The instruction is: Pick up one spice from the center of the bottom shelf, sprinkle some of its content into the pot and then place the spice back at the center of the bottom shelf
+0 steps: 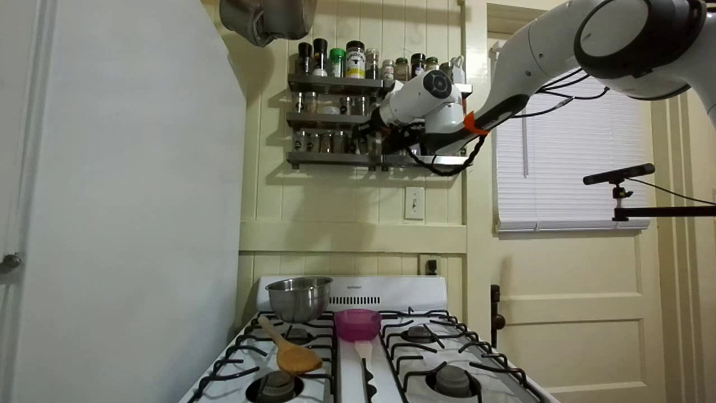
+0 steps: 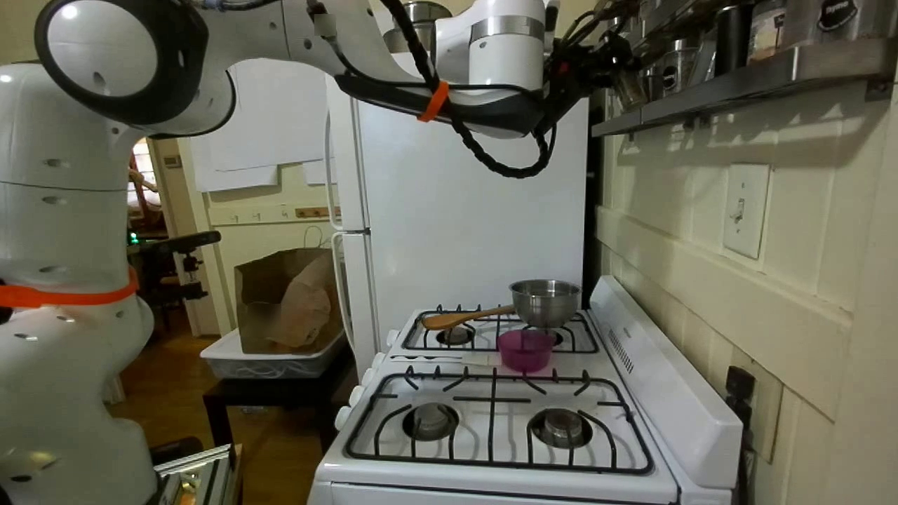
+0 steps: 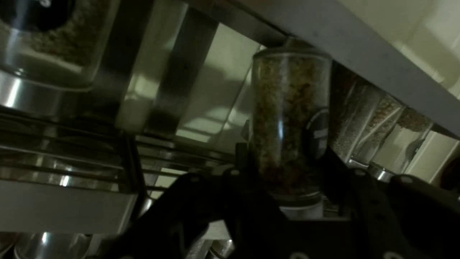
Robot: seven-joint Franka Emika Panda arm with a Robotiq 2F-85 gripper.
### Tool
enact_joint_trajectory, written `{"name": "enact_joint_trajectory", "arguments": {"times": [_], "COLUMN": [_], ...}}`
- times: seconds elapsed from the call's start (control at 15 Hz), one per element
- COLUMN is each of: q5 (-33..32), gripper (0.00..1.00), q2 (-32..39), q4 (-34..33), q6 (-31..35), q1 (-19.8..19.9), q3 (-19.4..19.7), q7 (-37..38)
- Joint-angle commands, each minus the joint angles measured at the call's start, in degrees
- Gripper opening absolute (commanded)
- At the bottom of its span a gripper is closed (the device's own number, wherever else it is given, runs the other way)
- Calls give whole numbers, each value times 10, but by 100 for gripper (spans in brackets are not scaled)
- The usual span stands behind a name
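Spice jar (image 3: 290, 118) at btm shelf (image 1: 330, 158), nr its mid, tilted vs the other jars (image 1: 326, 143) in the row; base close to the shelf's front edge, can't tell if touching. Gripper (image 3: 288, 162) clamped on the spice jar from both sides. Up top, a green-lid jar (image 1: 337, 62) stands among others on the top shelf (image 1: 335, 85). Arm (image 1: 537, 53) stretched out to btm shelf, high above the stove (image 2: 666, 382). Pot (image 1: 300, 302) down on the stove's back corner, fridge (image 2: 470, 210) side, well apart from the spice jar. Pink bowl (image 1: 357, 326) nr pot, on the strip btwn the grates (image 2: 493, 407), twd the back edge. Wooden spoon (image 1: 297, 357) lies on same grate as pot, head twd front edge, handle end by pot
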State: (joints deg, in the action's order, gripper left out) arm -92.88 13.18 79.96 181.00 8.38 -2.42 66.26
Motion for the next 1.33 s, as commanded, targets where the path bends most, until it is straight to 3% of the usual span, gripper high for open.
{"name": "enact_joint_trajectory", "arguments": {"times": [0.0, 0.47, 0.8, 0.93, 1.13, 1.27], "q5": [-73, -182, -153, -140, -186, -286], "gripper": [24, 24, 24, 24, 24, 24], "q2": [-16, -46, -117, -157, -204, -226], "q4": [0, 3, 87, 153, 225, 245], "q6": [12, 33, 91, 141, 217, 254], "q1": [-3, 4, 10, 14, 23, 39], "q3": [4, -5, 8, 21, 33, 21], "q7": [6, 17, -5, -2, 72, 162]}}
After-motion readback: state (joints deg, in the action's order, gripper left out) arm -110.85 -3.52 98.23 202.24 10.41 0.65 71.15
